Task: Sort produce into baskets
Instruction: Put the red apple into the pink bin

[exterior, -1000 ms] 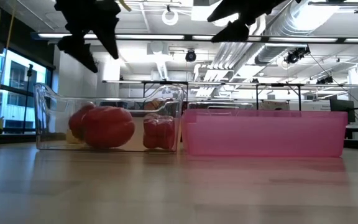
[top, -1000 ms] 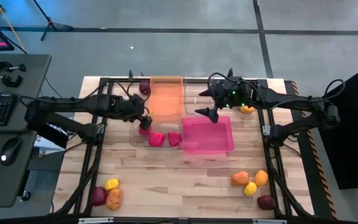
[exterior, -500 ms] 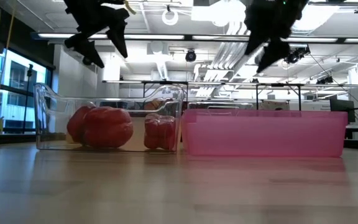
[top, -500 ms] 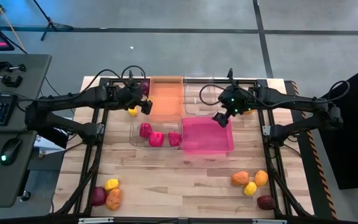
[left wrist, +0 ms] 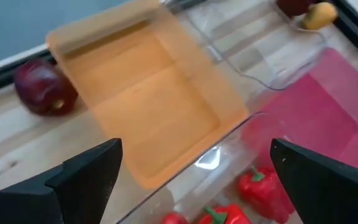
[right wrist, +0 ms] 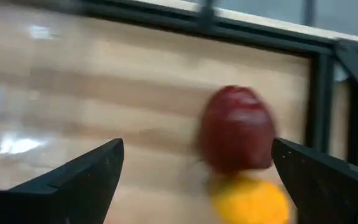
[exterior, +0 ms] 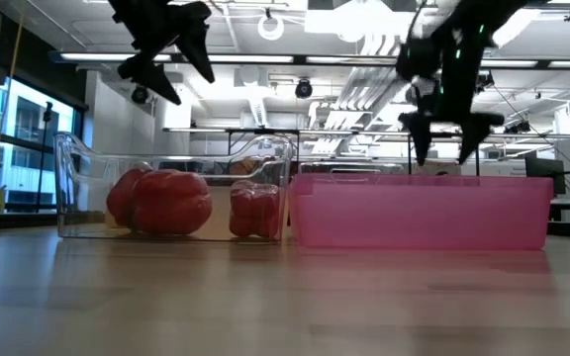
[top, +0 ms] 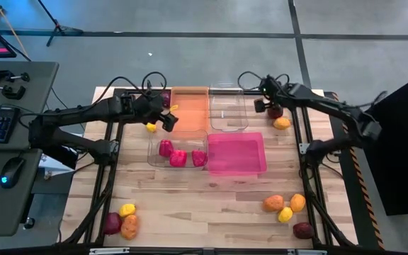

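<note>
My left gripper (top: 165,117) (left wrist: 197,186) is open and empty, above the left rim of the orange basket (top: 190,110). A yellow piece (top: 151,127) and a maroon piece (left wrist: 42,87) lie on the table beside that basket. My right gripper (top: 268,104) (exterior: 448,133) is open and empty and points down. It hovers at the far right over a maroon piece (right wrist: 236,127) that lies next to a yellow-orange piece (right wrist: 250,199). Three red peppers (top: 179,154) lie in a clear basket (top: 153,145). The pink basket (top: 236,154) and the second clear basket (top: 227,113) hold nothing that I can see.
Near the front left corner lie a yellow (top: 127,210), a maroon (top: 112,223) and an orange piece (top: 129,227). Near the front right lie two orange pieces (top: 273,204), a yellow (top: 285,214) and a maroon one (top: 302,230). Black frame rails (top: 299,149) run along the table's sides.
My right gripper has swung from over the pink basket toward the table's far right corner, turned, and come down over the maroon piece there. My left gripper has moved from over the pepper basket toward the far edge, to the orange basket's left rim. The produce has stayed put.
</note>
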Motion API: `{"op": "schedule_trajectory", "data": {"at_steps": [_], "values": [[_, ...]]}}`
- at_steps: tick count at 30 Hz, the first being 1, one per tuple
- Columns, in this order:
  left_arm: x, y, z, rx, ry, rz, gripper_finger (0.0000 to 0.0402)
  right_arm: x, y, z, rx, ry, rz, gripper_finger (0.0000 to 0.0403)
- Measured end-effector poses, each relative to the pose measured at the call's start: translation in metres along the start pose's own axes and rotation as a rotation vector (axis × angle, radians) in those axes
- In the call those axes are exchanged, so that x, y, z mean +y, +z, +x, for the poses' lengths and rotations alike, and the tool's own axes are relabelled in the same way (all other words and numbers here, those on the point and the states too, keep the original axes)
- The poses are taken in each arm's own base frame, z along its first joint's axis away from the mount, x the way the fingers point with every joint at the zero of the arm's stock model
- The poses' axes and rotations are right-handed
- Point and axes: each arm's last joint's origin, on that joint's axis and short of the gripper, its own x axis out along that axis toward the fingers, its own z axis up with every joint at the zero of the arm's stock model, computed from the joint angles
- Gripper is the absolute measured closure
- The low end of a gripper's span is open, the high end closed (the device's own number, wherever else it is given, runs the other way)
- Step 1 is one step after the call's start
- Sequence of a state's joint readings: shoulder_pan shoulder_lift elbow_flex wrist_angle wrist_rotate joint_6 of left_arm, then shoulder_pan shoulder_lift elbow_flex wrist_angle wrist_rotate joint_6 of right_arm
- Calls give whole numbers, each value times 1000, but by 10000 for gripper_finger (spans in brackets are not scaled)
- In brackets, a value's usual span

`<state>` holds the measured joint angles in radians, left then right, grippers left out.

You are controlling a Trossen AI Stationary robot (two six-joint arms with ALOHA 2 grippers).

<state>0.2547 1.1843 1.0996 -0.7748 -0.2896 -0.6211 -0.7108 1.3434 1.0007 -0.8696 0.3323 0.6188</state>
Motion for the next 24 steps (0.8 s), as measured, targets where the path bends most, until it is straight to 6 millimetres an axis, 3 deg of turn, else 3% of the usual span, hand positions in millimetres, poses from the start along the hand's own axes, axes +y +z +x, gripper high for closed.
{"op": "schedule_trajectory", "data": {"at_steps": [5,11,20,24], "values": [[-6,0,-2,-32,-26,81,6,-21,21,41,40,-127,59,4],[-7,0,-2,-41,-20,86,6,-23,23,78,145,-176,26,4],[-6,0,-2,-49,-10,61,6,-15,12,118,294,-194,-5,4],[-6,1,-2,-56,1,59,6,-14,12,121,292,-200,-13,11]]}}
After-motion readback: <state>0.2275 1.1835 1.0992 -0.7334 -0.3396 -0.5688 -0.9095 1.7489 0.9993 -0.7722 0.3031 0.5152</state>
